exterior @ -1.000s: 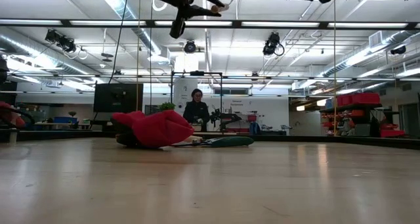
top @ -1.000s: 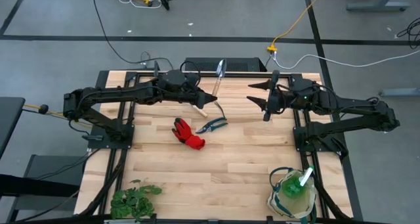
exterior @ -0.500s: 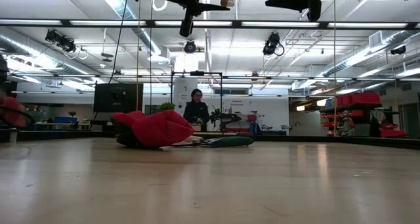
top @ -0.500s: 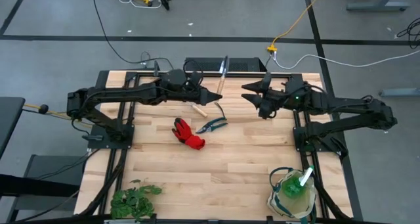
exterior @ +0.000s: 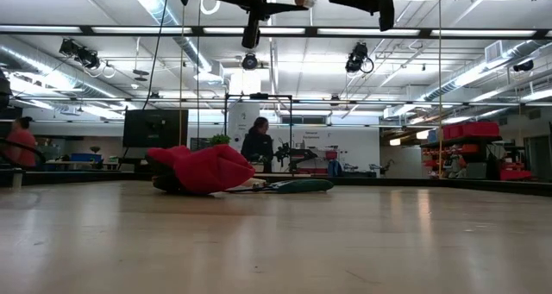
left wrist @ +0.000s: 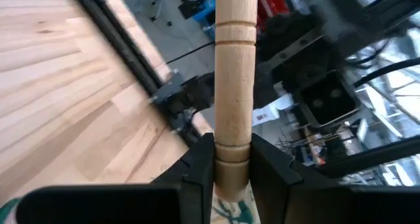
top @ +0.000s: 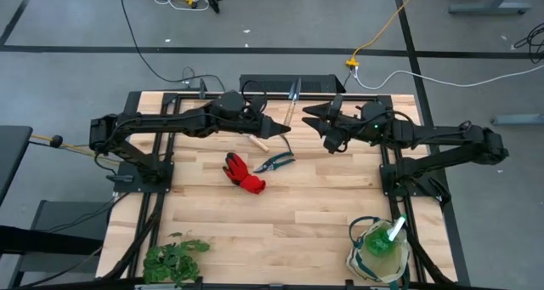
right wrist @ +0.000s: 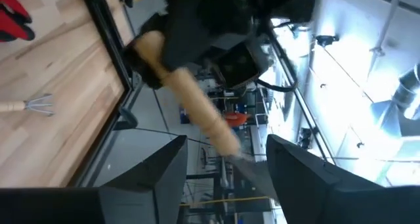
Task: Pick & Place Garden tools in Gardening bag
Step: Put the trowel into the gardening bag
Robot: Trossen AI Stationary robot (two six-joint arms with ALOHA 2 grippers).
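Observation:
High above the table's far middle, my left gripper (top: 279,127) is shut on the trowel (top: 291,99), whose silver blade (top: 295,86) points toward the far edge. My right gripper (top: 316,124) hovers open just right of the trowel, its fingers either side of the trowel's shaft in the right wrist view (right wrist: 226,178), apart from it. On the table lie the hand rake (top: 259,143), the dark pruning shears (top: 274,162) and the red glove (top: 243,173). The cream gardening bag (top: 357,260) stands near the front right corner with the green spray bottle (top: 387,237) inside. My left gripper pinches the trowel's wooden handle near its butt end (left wrist: 233,159) between its two fingers (left wrist: 200,178). The fingers come about level from the table's left and lie across the handle. The trowel is lifted clear of the table, roughly level, blade toward the far edge.
A leafy green plant bunch (top: 174,258) lies at the front left corner. Bare wood spans the table's middle and front between the glove and the bag. Dark frame rails (top: 153,213) run along both sides. People show in the room beyond the table.
My right gripper has moved toward the table's left, closing in on the held trowel, and has rolled about its own axis while staying open. My left gripper has rolled a little, swinging the trowel's blade slightly toward the table's right; the trowel stays lifted.

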